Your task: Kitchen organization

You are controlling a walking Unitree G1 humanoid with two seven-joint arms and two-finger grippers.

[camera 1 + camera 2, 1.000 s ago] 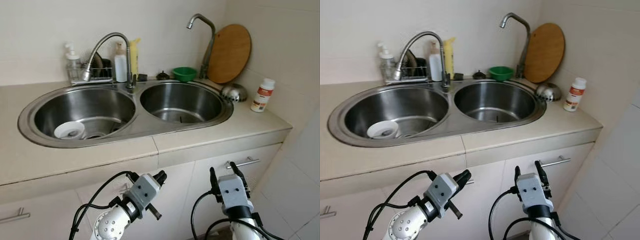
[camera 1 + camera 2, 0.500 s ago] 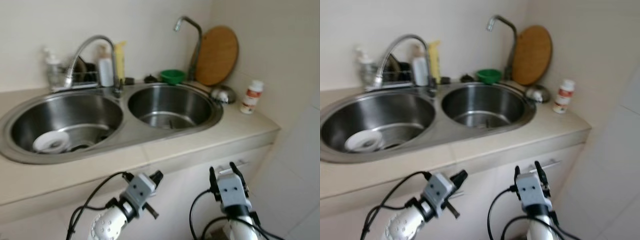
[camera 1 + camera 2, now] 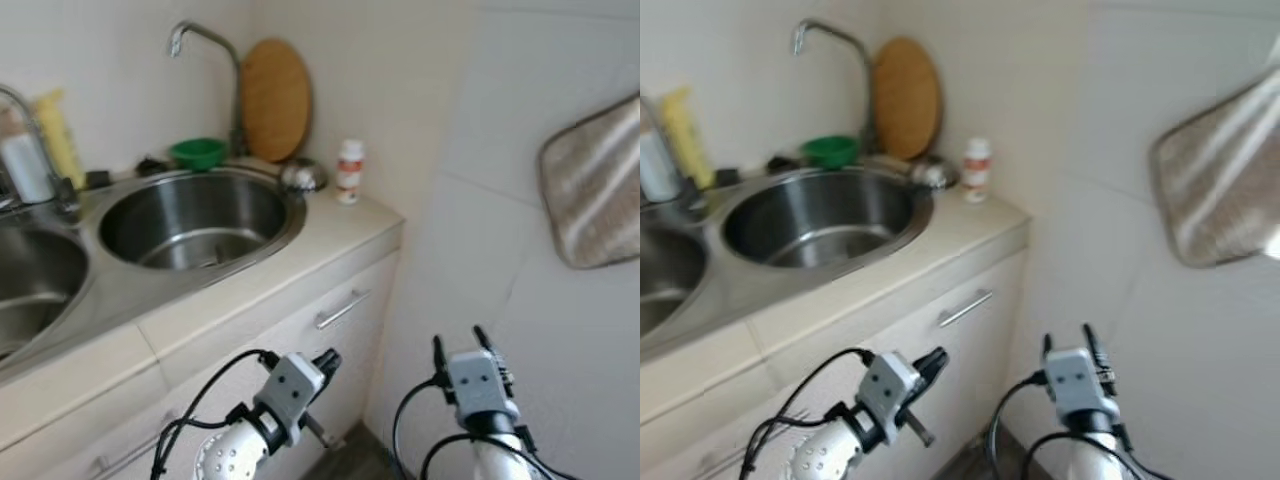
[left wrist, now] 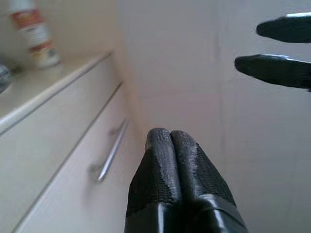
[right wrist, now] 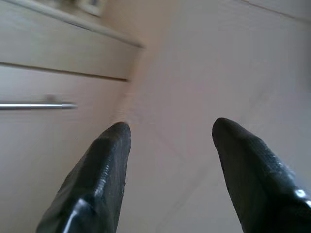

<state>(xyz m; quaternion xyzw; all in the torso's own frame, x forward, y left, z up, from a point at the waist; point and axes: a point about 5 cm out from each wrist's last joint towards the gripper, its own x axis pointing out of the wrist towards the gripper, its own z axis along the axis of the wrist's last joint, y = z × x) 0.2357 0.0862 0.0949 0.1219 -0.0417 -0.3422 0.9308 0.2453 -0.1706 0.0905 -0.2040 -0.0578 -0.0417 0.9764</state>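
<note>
Below the beige table (image 3: 330,235) edge, the left tool (image 3: 325,360) is clenched, empty. The right tool (image 3: 458,344) hangs released before the white tiled wall (image 3: 480,250), beside the cream cabinet door (image 3: 340,330).

Soft, even daylight; right eye view motion-blurred, wrist views hazy, faint sheen in sink (image 3: 190,215)

Both silver arms reach forward at low height. The left gripper (image 3: 328,359) points forward and to the robot's right — its two black fingers (image 4: 167,167) pressed together, holding nothing. The right gripper (image 3: 459,345) points forward, its fingers (image 5: 109,167) spread apart — empty.
</note>
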